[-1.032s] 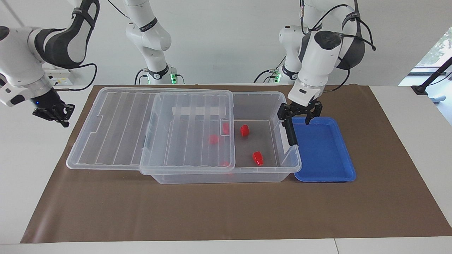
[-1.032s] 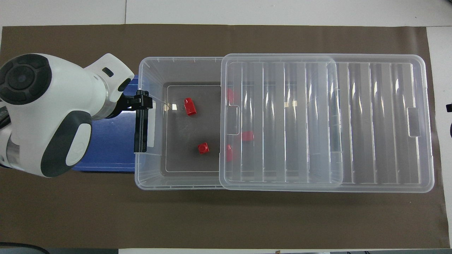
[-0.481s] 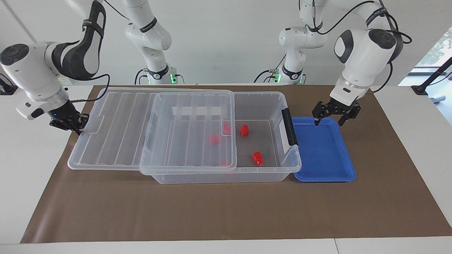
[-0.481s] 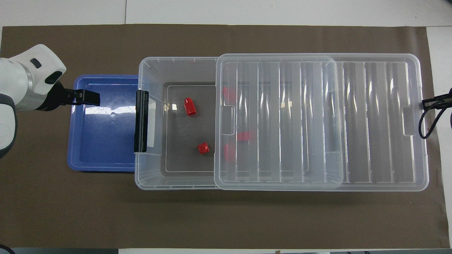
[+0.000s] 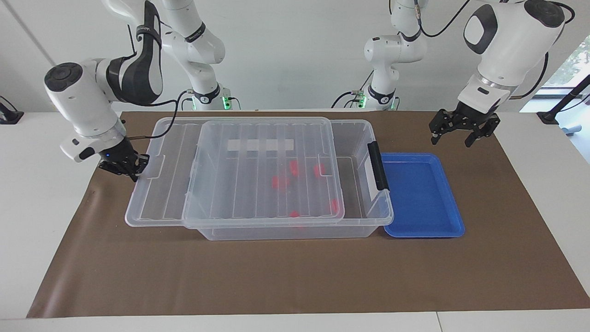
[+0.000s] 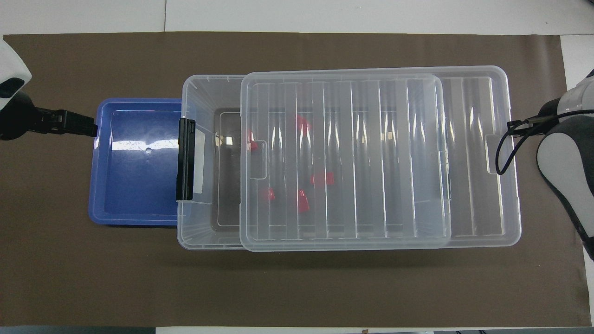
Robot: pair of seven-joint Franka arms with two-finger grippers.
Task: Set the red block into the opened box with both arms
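R tool [image 5: 131, 167] pinching shut at lid [image 5: 258, 170] end | L tool [image 5: 462, 130] hanging open, waiting | red blocks [image 5: 318, 170] in box [image 5: 368, 216] | blocks prob. light, stiff, slick; grip flat sides

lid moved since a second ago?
Yes. The lid has slid toward the left arm's end, covering more of the box and nearing its black latch.

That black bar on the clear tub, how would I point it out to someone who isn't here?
Find the large clear box in the middle of the brown mat. At its end beside the blue tray sits a black latch, the only dark, solid part on the see-through tub.
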